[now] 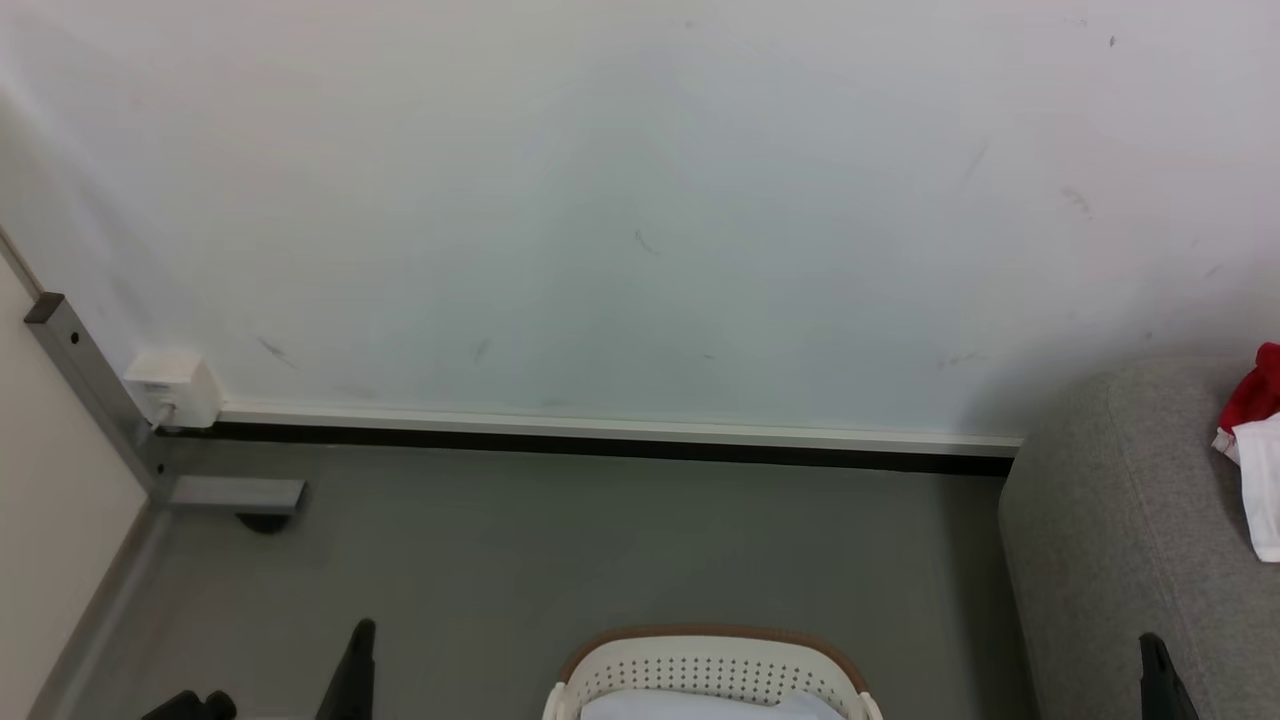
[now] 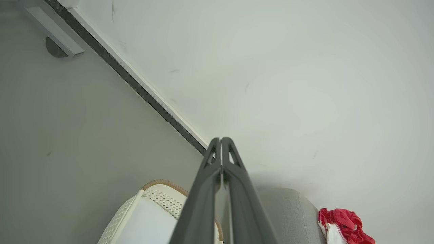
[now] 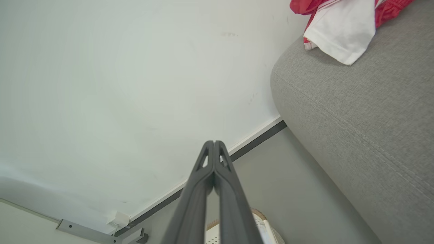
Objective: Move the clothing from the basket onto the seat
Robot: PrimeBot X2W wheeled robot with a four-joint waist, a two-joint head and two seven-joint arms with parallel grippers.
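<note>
— Jaws?
— Pressed together, empty, on left gripper [image 2: 221,139] and right gripper [image 3: 214,142] alike; flanking the basket [image 1: 712,672].
— Yet to move?
— Seemingly a white garment [image 1: 700,708] inside the basket; red-and-white clothing [image 1: 1255,440] already right of the basket, on the seat [image 1: 1100,530].
— Nearer arm?
— Probably left, slightly; down and inward from its tips.

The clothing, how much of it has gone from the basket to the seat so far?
Done: red and white clothing lies on the seat. In hand: nothing; left gripper and right gripper are shut and empty. Left: a pale shape inside the basket may be another garment, but I cannot tell.
</note>
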